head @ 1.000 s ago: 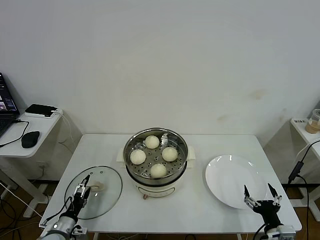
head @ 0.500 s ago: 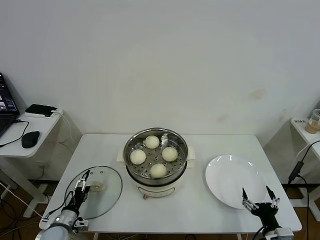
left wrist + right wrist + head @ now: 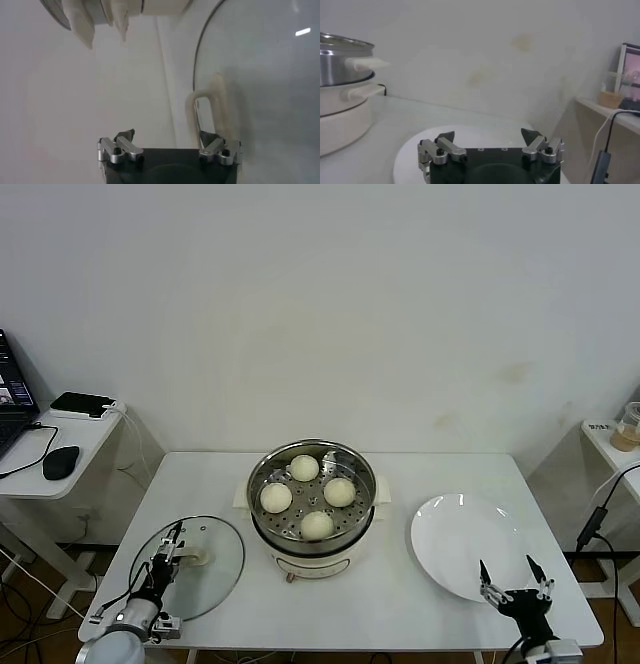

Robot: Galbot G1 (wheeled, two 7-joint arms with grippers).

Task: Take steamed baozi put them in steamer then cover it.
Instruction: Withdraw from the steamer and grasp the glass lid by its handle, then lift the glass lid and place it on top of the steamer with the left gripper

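Note:
Four cream-white baozi [image 3: 304, 468] [image 3: 339, 492] [image 3: 276, 498] [image 3: 317, 525] lie in the shiny steel steamer [image 3: 312, 459] on its cream pot base at the table's middle. The clear glass cover [image 3: 215, 569] lies flat on the table to the left, its cream bar handle [image 3: 196, 558] facing up. My left gripper [image 3: 168, 552] is open and low over the cover, just beside the handle. In the left wrist view the handle [image 3: 210, 107] lies in front of one fingertip of that gripper [image 3: 166, 136]. My right gripper [image 3: 507, 565] is open and empty at the plate's front edge.
A flat white plate [image 3: 460, 534] lies right of the steamer and also shows in the right wrist view [image 3: 470, 132], with the steamer [image 3: 340, 50] farther off. A side desk with a mouse [image 3: 60, 461] stands at far left. A shelf [image 3: 612, 439] stands at far right.
My left gripper has crept a little closer to the cover's handle. My right gripper has drifted slightly to the left. Baozi, steamer and cover have not moved.

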